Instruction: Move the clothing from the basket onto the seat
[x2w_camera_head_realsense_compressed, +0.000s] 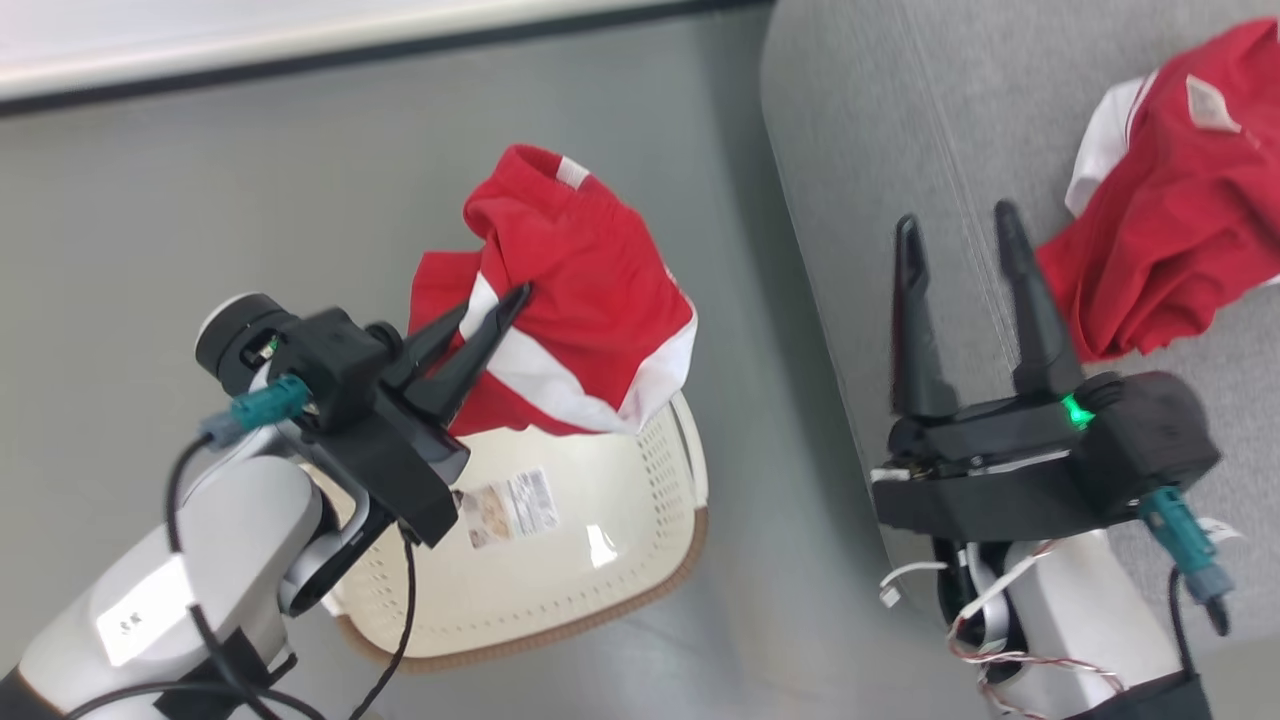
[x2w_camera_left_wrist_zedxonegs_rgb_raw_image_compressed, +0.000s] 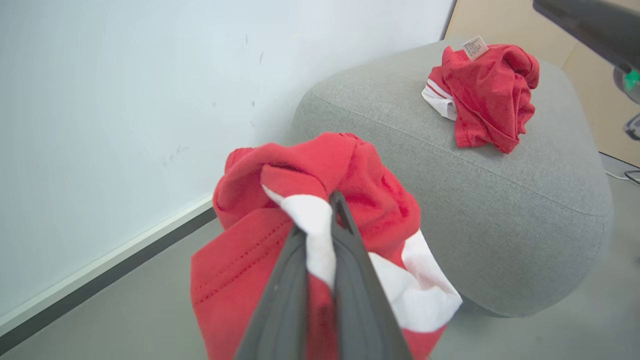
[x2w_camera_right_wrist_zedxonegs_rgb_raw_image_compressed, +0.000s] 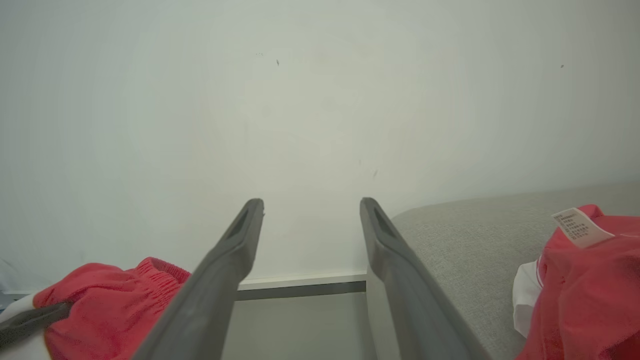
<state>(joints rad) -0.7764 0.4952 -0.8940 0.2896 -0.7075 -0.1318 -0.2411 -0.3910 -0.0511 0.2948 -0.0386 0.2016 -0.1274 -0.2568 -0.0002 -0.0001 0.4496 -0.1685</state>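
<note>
Head view: last garment aloft, bound for the seat

Left claw (x2w_camera_head_realsense_compressed: 497, 302) is clenched on a red garment (x2w_camera_head_realsense_compressed: 590, 300), pinching it at a white stripe. The cloth hangs clear above the basket (x2w_camera_head_realsense_compressed: 560, 590). Right claw (x2w_camera_head_realsense_compressed: 955, 215) stands spread, holding nothing, over the edge of the seat (x2w_camera_head_realsense_compressed: 900, 130). The other garment (x2w_camera_head_realsense_compressed: 1170, 230) lies on the seat. This looks like the carry step. The next move is to bring the two claws together until the right one grips the cloth, then release the left.

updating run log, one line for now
left gripper: shut on red white-striped garment over cream plastic basket | right gripper: open | other red garment: on grey fabric sofa
</note>
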